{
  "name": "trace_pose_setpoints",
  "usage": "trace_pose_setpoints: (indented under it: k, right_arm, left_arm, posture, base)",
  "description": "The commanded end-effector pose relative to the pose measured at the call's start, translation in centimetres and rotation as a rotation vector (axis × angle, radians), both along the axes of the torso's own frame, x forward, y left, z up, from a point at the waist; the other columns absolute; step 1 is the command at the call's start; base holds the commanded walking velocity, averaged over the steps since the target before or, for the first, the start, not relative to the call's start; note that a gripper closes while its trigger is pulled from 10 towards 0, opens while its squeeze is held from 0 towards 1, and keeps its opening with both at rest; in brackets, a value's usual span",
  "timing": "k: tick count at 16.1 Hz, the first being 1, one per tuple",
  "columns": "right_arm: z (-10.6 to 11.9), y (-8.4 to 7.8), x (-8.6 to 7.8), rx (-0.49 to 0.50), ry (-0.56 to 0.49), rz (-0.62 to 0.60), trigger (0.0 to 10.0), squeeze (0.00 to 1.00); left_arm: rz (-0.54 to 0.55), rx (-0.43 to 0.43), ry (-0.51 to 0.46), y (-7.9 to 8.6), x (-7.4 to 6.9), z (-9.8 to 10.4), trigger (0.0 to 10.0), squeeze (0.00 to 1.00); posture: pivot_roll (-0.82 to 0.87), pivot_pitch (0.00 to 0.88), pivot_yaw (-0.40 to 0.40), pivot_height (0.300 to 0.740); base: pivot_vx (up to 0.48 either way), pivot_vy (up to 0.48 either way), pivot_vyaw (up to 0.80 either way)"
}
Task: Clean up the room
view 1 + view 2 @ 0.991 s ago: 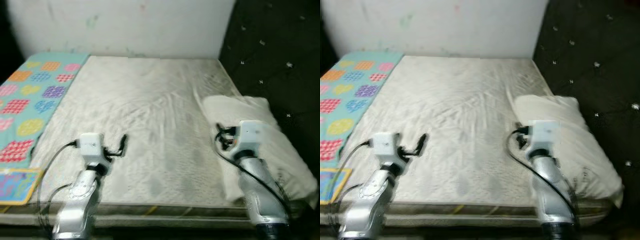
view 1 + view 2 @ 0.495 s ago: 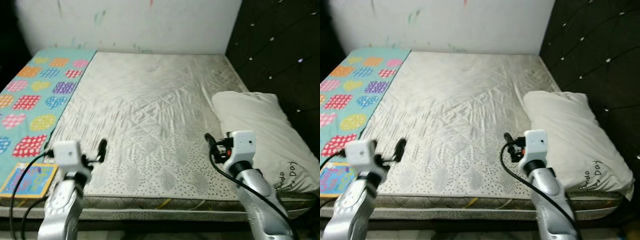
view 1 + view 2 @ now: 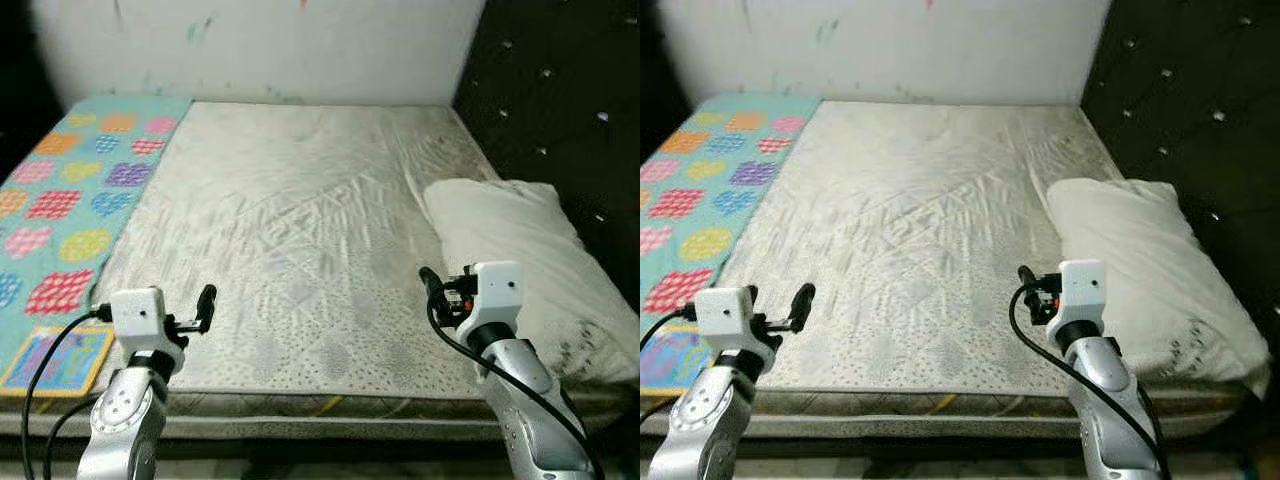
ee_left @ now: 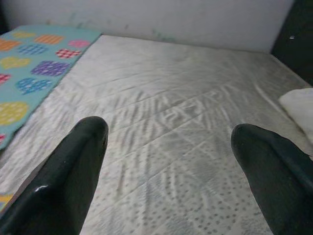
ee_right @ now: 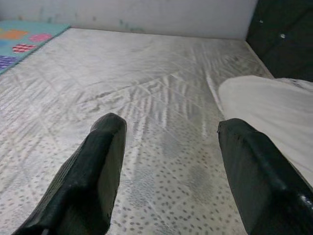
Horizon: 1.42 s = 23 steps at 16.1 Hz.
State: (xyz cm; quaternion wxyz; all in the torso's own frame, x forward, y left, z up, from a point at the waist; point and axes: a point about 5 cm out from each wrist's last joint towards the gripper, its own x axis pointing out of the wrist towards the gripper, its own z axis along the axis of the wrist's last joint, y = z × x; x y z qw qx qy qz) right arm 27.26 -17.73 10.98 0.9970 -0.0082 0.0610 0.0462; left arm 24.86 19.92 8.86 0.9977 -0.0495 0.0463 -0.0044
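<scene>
A bare cream mattress (image 3: 300, 220) lies before me. A white pillow (image 3: 510, 250) rests on its right side against the dark padded headboard. Down the bed's left side runs a turquoise blanket with coloured hearts (image 3: 70, 190). My left gripper (image 4: 168, 129) is open above the mattress's front left edge, with nothing between its fingers (image 3: 206, 297). My right gripper (image 5: 170, 122) is open too, above the front right part of the mattress and just left of the pillow (image 5: 264, 103). Nothing is held.
A small colourful flat book or card (image 3: 55, 358) lies on the blanket at the front left corner. A white wall (image 3: 270, 45) stands behind the bed, and the dark tufted headboard (image 3: 560, 100) runs along the right. The mattress's front edge (image 3: 320, 408) is close below both arms.
The camera has pulled back and settled, so the whole bed sits slightly higher and sharper. Both arms have dropped toward the front edge. Both grippers stay open and empty.
</scene>
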Motion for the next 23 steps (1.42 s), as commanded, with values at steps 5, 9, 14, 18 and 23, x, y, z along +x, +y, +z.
trace_pose_setpoints:
  k: [5, 9, 14, 18, 23]
  right_arm:
    - [0.53, 0.00, 0.05, -0.002, -0.015, 0.002, 10.0, 0.00]
    - [0.52, 0.16, 0.25, -0.002, -0.017, 0.008, 10.0, 0.00]
    - [0.59, 0.33, 0.45, -0.001, -0.021, 0.016, 10.0, 0.00]
    - [0.62, 0.42, 0.68, 0.003, -0.024, 0.024, 10.0, 0.00]
    - [0.57, 0.38, 0.73, -0.002, -0.024, 0.021, 10.0, 0.00]
  left_arm:
    - [-0.013, 0.005, -0.010, -0.12, 0.38, 0.19, 10.0, 0.00]
    - [-0.017, 0.006, -0.006, -0.21, 0.37, 0.08, 10.0, 0.00]
    - [-0.023, 0.011, -0.010, -0.30, 0.50, 0.14, 10.0, 0.00]
    - [-0.023, 0.009, -0.011, -0.44, 0.64, 0.15, 10.0, 0.00]
    - [-0.024, 0.006, -0.012, -0.48, 0.70, 0.15, 10.0, 0.00]
  posture:
    - [-0.14, 0.000, -0.012, 0.740]
    - [-0.14, 0.000, -0.013, 0.740]
    - [-0.14, 0.000, -0.013, 0.740]
    - [-0.13, 0.000, -0.017, 0.740]
    - [-0.14, 0.000, -0.014, 0.740]
  base:
    - [0.000, 0.476, -0.16]
    - [0.000, 0.480, 0.00]
    - [0.000, 0.480, 0.00]
    - [0.000, 0.480, 0.00]
    - [0.000, 0.480, 0.00]
